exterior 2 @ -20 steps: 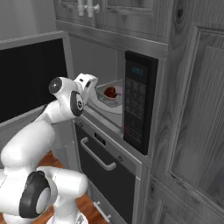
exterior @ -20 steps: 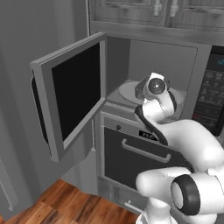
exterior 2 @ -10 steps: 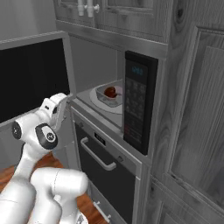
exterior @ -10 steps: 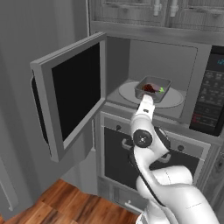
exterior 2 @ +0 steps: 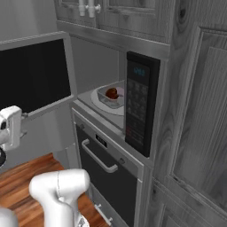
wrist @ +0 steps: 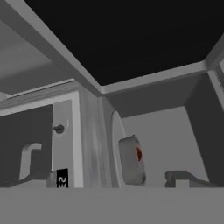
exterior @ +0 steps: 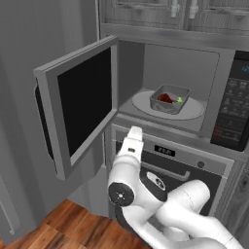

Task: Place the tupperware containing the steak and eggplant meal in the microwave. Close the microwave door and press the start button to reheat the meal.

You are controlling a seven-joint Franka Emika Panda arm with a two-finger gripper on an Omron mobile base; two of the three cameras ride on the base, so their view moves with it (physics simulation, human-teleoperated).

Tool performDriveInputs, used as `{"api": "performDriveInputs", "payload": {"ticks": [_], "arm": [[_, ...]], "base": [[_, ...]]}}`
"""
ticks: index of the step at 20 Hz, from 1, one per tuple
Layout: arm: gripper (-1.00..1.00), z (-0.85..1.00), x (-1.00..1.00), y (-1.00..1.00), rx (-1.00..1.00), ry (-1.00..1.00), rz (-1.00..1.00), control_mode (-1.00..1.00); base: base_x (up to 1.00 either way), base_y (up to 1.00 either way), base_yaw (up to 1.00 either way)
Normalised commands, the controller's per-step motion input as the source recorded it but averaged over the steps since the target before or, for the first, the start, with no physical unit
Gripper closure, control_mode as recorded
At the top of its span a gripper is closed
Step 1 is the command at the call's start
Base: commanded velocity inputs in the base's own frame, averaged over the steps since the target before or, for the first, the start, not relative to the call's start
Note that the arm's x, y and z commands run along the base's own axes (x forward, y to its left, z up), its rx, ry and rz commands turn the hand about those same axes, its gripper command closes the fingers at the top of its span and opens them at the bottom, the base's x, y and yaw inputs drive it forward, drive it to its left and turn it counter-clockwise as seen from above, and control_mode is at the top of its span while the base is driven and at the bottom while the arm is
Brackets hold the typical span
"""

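Lowered since a second ago, my white arm points forward toward the microwave, right of the open grey-framed black-windowed door, fingers spread, empty; small clear plastic tub rests on the pale round plate.

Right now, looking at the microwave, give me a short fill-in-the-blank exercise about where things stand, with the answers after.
1. The tupperware sits on the round ____ plate inside the microwave.
2. The microwave door stands ____.
3. The black keypad panel is on the microwave's ____ side.
4. Below the microwave is an oven with a ____ handle.

Missing words: turntable; open; right; bar
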Motion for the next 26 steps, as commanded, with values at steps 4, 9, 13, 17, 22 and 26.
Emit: {"api": "performDriveInputs", "payload": {"ticks": [4,9,13,17,22,26], "arm": [[-1.00,0.00,-1.00,0.72,-0.04,-0.13,0.00,-1.00],[-1.00,0.00,-0.96,0.78,-0.08,-0.16,0.01,-1.00],[-1.00,0.00,-0.34,1.00,-0.08,-0.02,0.08,-1.00],[-1.00,0.00,0.15,1.00,-0.02,0.02,0.11,-1.00],[-1.00,-0.02,0.56,0.98,0.00,0.07,0.10,-1.00],[-1.00,-0.13,0.90,0.81,0.00,0.14,0.06,-1.00]], "base": [[0.00,0.00,0.00],[0.00,0.00,0.00],[0.00,0.00,0.00],[0.00,0.00,0.00],[0.00,0.00,0.00],[0.00,0.00,0.00]]}}
